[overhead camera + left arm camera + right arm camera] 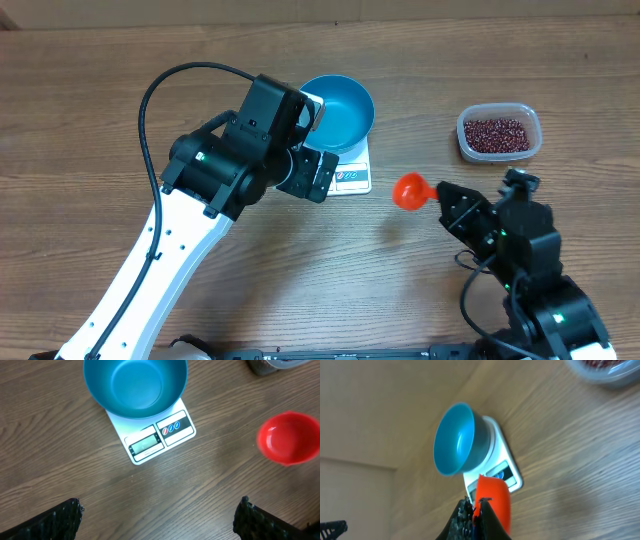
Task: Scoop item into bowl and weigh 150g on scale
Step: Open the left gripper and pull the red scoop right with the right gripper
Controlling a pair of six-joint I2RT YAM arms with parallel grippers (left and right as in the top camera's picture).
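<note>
The blue bowl stands empty on the white scale at the table's middle back. The item, dark red beans, fills a clear tub at the back right. My right gripper is shut on the handle of an orange-red scoop, whose cup hangs empty to the right of the scale. In the right wrist view the scoop sits between the closed fingers, with the bowl beyond. My left gripper hovers open above the scale's near side, nothing between its fingers.
The clear tub sits near the right back edge; its corner shows in the left wrist view. The left arm's white link crosses the left front of the wooden table. The scale's display faces the front.
</note>
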